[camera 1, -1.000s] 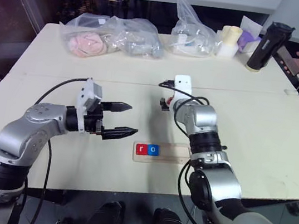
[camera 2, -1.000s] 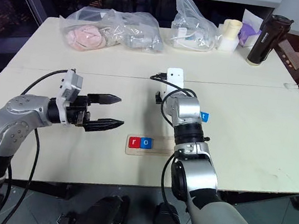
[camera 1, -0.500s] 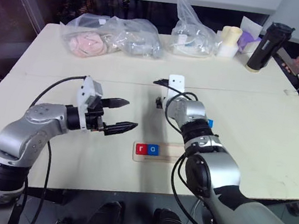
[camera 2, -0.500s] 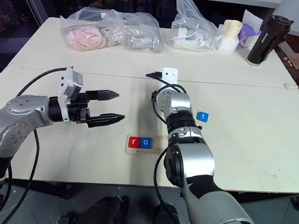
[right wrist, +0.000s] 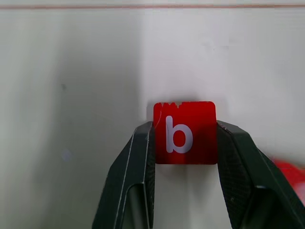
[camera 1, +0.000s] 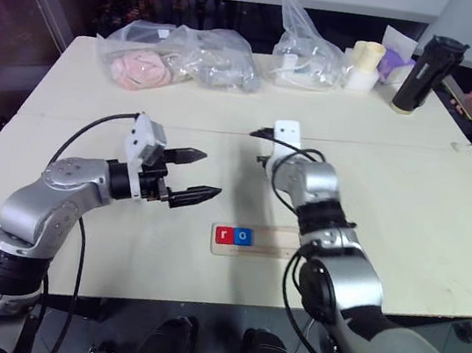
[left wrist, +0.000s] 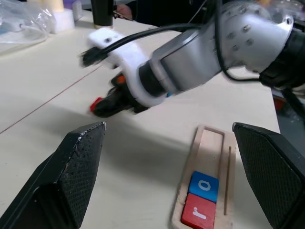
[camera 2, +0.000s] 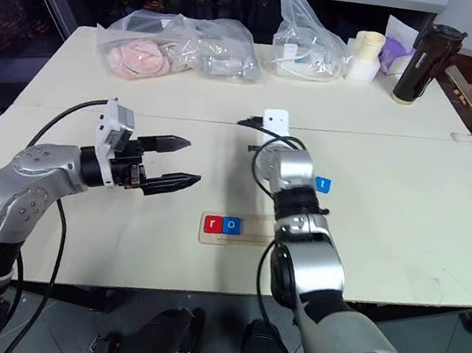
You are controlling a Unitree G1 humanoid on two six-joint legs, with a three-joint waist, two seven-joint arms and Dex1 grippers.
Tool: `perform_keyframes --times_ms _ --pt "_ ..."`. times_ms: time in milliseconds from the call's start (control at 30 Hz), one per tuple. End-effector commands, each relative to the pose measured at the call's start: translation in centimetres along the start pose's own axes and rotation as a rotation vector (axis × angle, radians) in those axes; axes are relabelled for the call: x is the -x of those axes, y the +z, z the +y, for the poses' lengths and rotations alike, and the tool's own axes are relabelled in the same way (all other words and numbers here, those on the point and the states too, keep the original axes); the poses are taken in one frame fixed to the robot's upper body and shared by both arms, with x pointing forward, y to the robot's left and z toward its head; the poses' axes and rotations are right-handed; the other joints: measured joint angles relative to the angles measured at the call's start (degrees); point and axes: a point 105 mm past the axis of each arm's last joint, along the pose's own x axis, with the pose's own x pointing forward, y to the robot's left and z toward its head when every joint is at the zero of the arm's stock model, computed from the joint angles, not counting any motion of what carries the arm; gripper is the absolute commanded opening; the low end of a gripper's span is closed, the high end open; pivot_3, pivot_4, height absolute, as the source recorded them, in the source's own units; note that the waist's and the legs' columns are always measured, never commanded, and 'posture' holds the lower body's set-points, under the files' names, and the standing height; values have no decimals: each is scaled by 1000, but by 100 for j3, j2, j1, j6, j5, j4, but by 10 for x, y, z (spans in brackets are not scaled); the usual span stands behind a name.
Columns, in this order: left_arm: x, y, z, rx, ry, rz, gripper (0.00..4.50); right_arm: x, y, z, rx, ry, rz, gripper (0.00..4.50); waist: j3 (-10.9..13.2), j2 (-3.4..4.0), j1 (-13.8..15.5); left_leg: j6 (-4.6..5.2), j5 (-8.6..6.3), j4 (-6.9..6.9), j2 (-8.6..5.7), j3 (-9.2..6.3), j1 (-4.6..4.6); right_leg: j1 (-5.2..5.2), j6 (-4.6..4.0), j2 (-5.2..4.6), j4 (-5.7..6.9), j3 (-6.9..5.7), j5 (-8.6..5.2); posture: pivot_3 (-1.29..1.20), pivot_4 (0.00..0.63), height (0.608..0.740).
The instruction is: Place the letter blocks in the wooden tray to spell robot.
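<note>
Gripping red b block (right wrist: pixel 185 132), right hand (right wrist: pixel 185 143) angled down

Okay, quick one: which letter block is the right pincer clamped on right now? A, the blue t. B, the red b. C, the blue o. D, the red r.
B: in the right wrist view the right pincer has its two fingers pressed against either side of the red b block.

Five letter blocks visible: red r (camera 1: pixel 225 234), red b (right wrist: pixel 184 132), blue o (camera 1: pixel 244 236), blue t (camera 2: pixel 324 184), and another red one partly in view.
</note>
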Motion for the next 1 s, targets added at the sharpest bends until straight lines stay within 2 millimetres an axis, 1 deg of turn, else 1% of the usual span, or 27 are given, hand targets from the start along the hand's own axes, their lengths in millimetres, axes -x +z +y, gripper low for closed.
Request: perform_keyframes --times_ms 33,100,133,200,300,400,500,800,867,900,967,1000 --pt "1 5 -7 -16 -55 -11 4500 44 24 -14 9 34 -90 1155 0 0 -18 0 0 0 1 2 1 -1 0 2 0 4 0 0 150 738" --pt "2 1 -13 -8 -101 -2 4500 70 15 -33 19 26 -78 1155 0 0 -25 0 0 -2 6 3 2 -3 0 6 2 6 0 0 150 738" --pt "3 -1 -17 -8 -124 9 4500 80 8 -42 26 26 -82 1155 -1 -1 -24 0 -1 -4 11 3 3 -4 -3 9 2 6 -2 0 150 738" --pt "5 -6 -21 -18 -163 38 4500 94 -11 -57 64 33 -95 1155 -2 -3 -7 1 -1 -7 15 1 5 -3 -14 12 2 4 -10 0 150 738" --pt "9 -12 -26 -29 -213 73 4500 108 -37 -67 111 48 -91 1155 -1 -4 -1 3 -3 -6 15 3 4 1 -36 5 -4 4 -27 0 150 738" --pt "12 -16 -28 -46 -246 89 4500 116 -62 -75 132 33 -54 1155 0 -2 -22 3 -3 -4 16 14 5 0 -33 -11 -8 9 -34 0 150 738" --pt "13 -15 -26 -56 -260 85 4500 119 -81 -79 126 23 -13 1155 0 -4 -4 3 -3 -2 17 14 5 1 -23 -15 -9 8 -46 0 150 738" --pt "11 -13 -24 -69 -293 63 4500 117 -99 -81 122 -3 49 1155 1 -5 12 7 -6 -3 12 14 0 2 -34 -22 -18 7 -40 0 150 738" --pt "10 -14 -24 -77 -293 64 4500 117 -101 -82 121 -7 57 2201 2 -6 13 9 -7 -3 12 14 -1 2 -38 -22 -19 7 -37 0 150 738" --pt "10 -14 -24 -78 -294 63 4500 117 -101 -82 120 -7 58 2656 2 -7 13 9 -6 -3 12 14 -1 2 -37 -22 -19 7 -37 0 150 738" --pt "9 -14 -24 -77 -295 61 4500 118 -101 -83 122 -5 57 3750 2 -7 12 9 -6 -2 12 14 -1 3 -37 -22 -19 7 -37 0 150 738" --pt "9 -14 -23 -77 -294 61 4500 119 -97 -81 134 27 51 4333 2 -7 12 9 -6 -2 12 14 -1 3 -36 -22 -19 7 -38 0 150 738"
